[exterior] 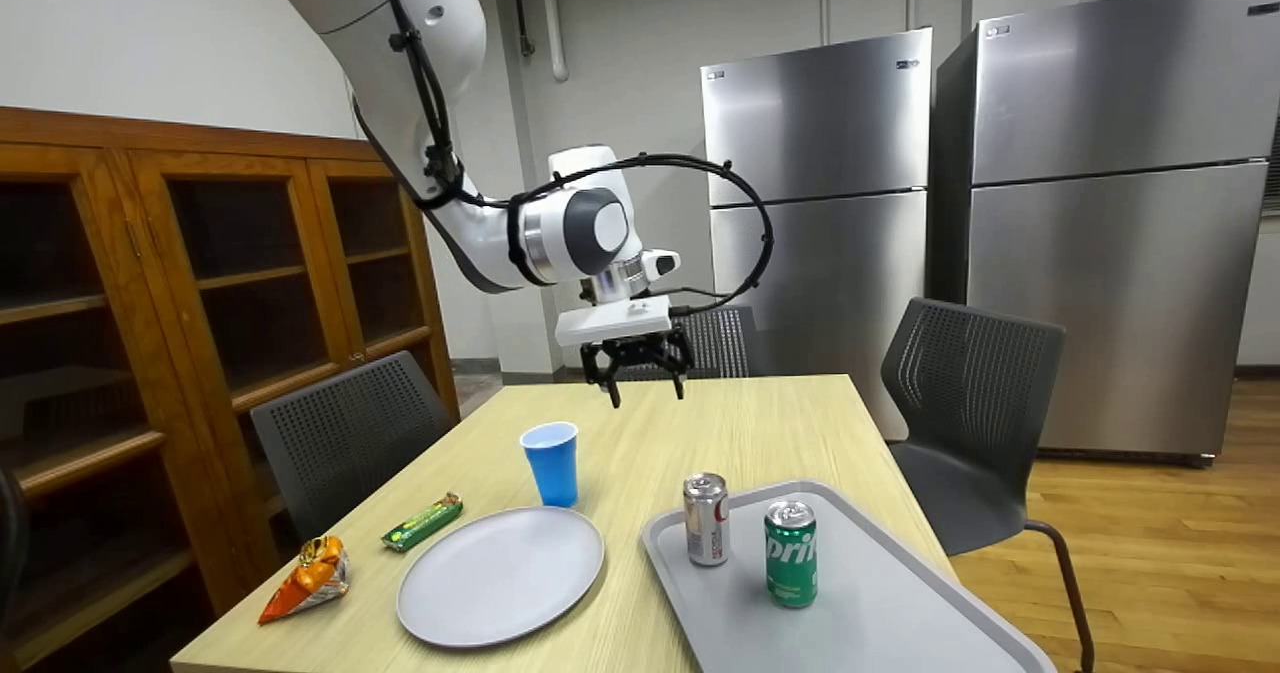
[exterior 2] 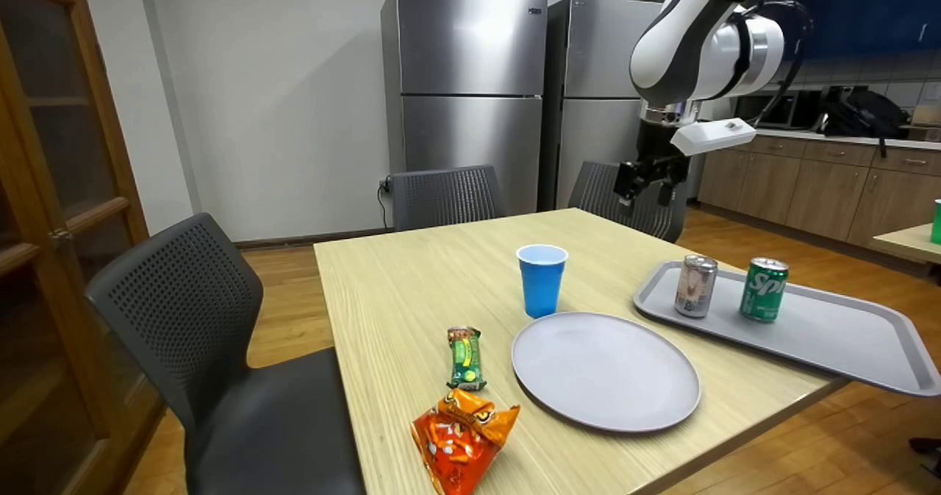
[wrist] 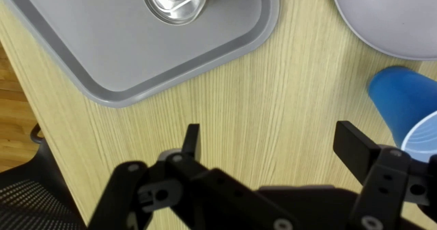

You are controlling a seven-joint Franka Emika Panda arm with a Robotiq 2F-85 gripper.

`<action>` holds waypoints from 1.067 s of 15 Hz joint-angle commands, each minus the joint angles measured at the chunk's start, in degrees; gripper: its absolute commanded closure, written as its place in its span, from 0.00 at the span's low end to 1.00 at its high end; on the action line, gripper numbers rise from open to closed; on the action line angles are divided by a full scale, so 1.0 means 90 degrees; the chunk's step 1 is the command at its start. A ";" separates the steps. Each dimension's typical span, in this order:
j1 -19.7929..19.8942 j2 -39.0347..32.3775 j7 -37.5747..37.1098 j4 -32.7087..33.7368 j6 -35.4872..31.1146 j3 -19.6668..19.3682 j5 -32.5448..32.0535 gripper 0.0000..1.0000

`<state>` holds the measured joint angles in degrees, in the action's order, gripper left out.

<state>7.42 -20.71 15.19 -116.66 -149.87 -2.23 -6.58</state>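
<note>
While the black two-finger gripper [exterior: 648,398] hangs above the pale wood-grain table [exterior: 780,428], fingers [wrist: 356,151] spread and empty, the white-rimmed, tapered blue plastic-looking cup [exterior 2: 542,287] nearest it stands upright just beside the round grey plate [exterior 2: 606,374]. Probably thin-walled: light, tips easily, crushes under force. Best hold: gentle squeeze on opposite walls, mid-height, below the rim.

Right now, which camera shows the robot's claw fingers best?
The wrist view: the gripper looms large, its fingers clearly apart, holding nothing. Both exterior views show them smaller, above the table.
</note>
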 commanded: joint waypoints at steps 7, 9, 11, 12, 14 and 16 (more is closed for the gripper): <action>0.0447 0.0066 0.0465 -0.0184 -0.0024 -0.0065 0.0344 0.00; 0.0503 -0.0014 0.0446 -0.0180 -0.0083 -0.0093 0.0413 0.00; 0.0556 -0.0129 0.0384 -0.0127 -0.0078 -0.0120 0.0476 0.00; 0.0581 -0.0179 0.0387 -0.0105 -0.0063 -0.0132 0.0484 0.00; 0.0619 -0.0277 0.0369 -0.0067 -0.0024 -0.0158 0.0466 0.00; 0.0586 -0.0396 0.0258 -0.0050 -0.0048 -0.0241 0.0355 0.00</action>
<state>12.33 -23.13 17.27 -117.68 -149.89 -4.11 -3.50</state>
